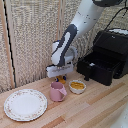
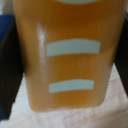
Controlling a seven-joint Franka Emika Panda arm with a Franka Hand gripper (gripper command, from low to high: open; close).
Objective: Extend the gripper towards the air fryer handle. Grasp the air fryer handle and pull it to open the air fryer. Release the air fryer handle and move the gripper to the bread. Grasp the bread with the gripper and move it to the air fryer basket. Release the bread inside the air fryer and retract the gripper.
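Tool [image 1: 61, 77] pinching the bread [image 1: 62, 78], mostly hidden, above the surface [image 1: 95, 107]. We see the pink mug [image 1: 57, 91] at 6 o'clock below it, the air fryer basket [image 1: 98, 66] pulled open at 3 o'clock.

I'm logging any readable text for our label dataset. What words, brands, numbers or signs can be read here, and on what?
None can be read.
Bread: two pale bars in the wrist view, blank, no letters.
Air fryer: no legible brand or marking; too small and blurred.
Pink mug, plate, small bowl: no text; the plate's rim shows only a faint pattern.
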